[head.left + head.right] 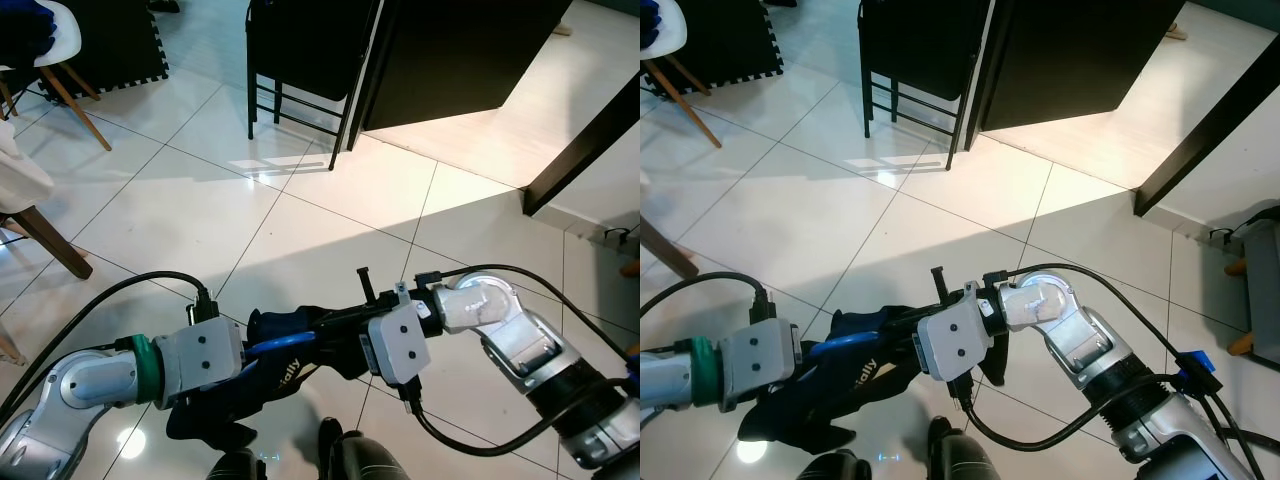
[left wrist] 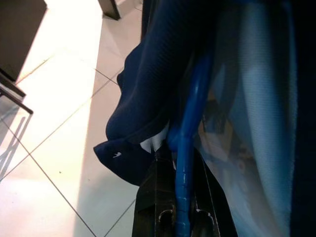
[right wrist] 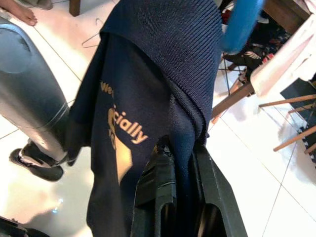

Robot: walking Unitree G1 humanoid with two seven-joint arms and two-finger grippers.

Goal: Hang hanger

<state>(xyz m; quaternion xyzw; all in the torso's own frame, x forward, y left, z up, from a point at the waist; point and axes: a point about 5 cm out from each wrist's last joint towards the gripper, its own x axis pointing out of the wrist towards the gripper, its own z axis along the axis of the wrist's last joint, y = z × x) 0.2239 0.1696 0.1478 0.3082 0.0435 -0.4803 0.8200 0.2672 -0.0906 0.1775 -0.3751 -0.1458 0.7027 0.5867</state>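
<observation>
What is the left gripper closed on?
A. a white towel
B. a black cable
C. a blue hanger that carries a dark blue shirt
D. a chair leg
C: the left gripper is shut on the blue hanger, with the dark blue shirt draped over it.

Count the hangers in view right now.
2: a blue hanger inside the navy shirt, held between the left gripper and right gripper, and a thin wire hanger on the floor. Others may be hidden.

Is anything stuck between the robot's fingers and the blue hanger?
For the left gripper, no: its fingers close straight on the blue hanger. The right gripper pinches the navy shirt draped over the hanger, so cloth lies between.
</observation>
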